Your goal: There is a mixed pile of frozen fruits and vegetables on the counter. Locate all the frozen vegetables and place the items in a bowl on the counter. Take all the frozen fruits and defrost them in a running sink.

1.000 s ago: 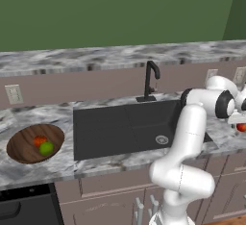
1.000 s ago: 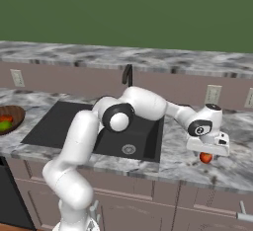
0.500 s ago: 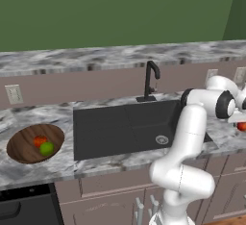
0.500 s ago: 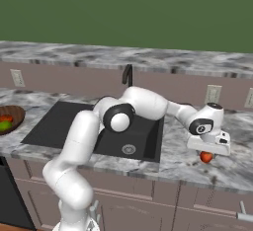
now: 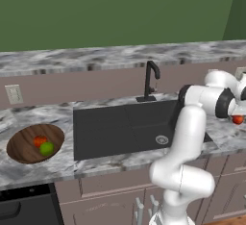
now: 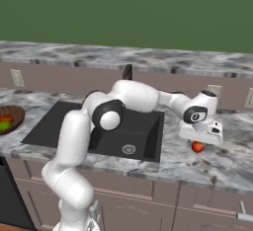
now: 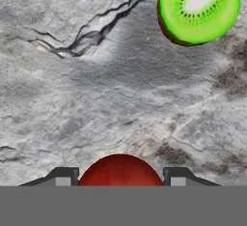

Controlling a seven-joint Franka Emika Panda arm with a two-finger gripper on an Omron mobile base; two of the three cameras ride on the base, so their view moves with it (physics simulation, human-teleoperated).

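Note:
My gripper (image 7: 120,177) is shut on a small glossy red ball (image 7: 120,172), one of the frozen fruits, with a fingertip against each side. It hangs low over the marbled counter (image 7: 72,99) to the right of the sink (image 6: 123,131). The other fruit, a flattish green piece (image 7: 198,7) with a white centre, lies a little beyond the ball. From the right base view the gripper (image 6: 199,138) sits just above the red ball (image 6: 197,147). Far left, the wooden bowl (image 5: 19,154) holds the red-orange lump (image 5: 40,141) and the green ball (image 5: 46,148).
A thin black faucet (image 5: 151,77) stands behind the dark sink basin (image 5: 120,128), which has a round silver drain (image 5: 162,139). My white arm reaches across the basin's right end. A wall outlet (image 5: 13,94) sits above the bowl.
The jaws have closed from wide open onto the red ball. The arm and the ball have risen and shifted a little left.

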